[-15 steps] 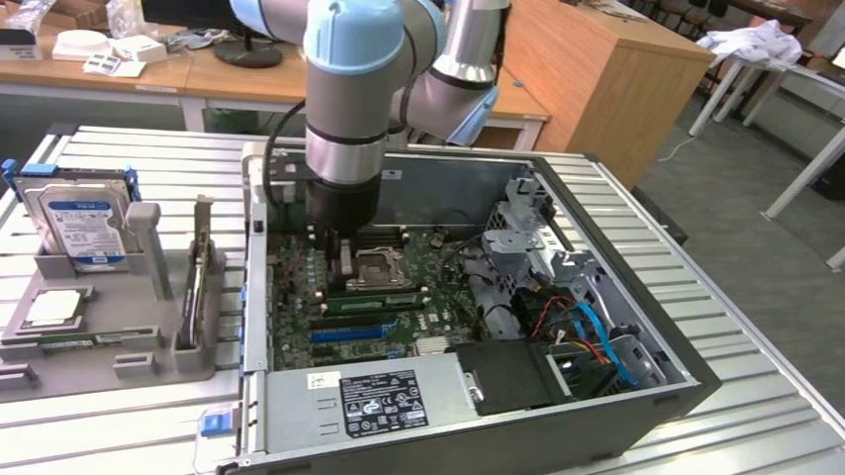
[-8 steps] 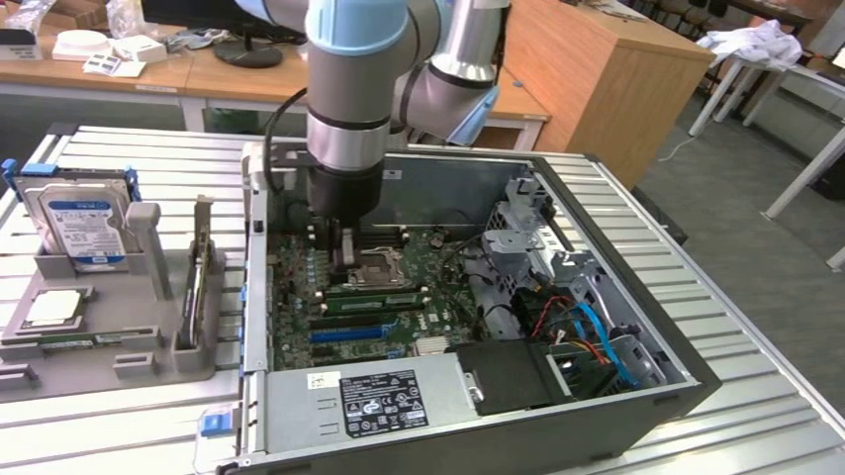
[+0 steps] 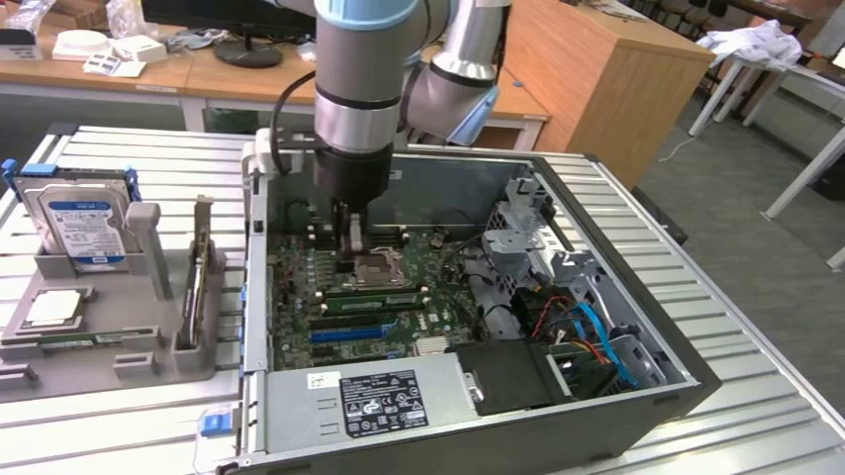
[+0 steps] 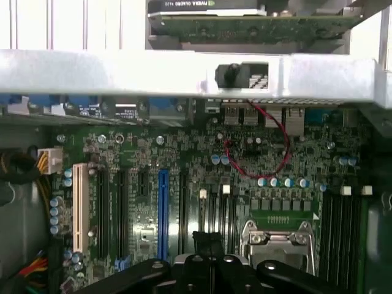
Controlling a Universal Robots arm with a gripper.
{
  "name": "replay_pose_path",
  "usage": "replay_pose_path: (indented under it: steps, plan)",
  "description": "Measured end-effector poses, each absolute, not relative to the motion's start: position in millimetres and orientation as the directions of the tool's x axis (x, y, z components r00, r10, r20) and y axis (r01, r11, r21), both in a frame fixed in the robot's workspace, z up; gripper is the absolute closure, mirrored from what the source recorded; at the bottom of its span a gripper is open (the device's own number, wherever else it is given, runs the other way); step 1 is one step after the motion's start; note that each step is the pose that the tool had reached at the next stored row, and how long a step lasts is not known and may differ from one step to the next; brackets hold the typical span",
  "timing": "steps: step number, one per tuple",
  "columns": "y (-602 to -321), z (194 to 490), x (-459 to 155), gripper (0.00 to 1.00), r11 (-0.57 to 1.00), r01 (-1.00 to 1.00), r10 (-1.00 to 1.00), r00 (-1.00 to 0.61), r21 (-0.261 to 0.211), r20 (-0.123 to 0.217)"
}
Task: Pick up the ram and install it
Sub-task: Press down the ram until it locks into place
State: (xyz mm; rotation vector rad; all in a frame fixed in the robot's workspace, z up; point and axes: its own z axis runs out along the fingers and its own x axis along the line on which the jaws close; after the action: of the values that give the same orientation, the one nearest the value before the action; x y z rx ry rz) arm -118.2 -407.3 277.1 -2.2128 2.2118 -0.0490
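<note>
Just beside gripper point(image 3: 354, 257), ram point(image 3: 378, 295)

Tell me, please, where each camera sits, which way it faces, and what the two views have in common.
Exterior view: off the arm, raised, looking down on the open computer case and the parts tray; the arm descends into the case, gripper shut above the processor socket.
Wrist view: on the wrist, above the case, facing down onto the motherboard; the gripper edges into the picture.
Shared: the motherboard, the processor socket and the gripper.
</note>
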Motion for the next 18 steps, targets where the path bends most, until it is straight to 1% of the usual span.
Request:
replay_pose_path:
  steps: [18]
  plan:
    - [-407, 278, -56, 0.89, 0.001, -1.0, -1.0, -0.002, -0.031, 0.013]
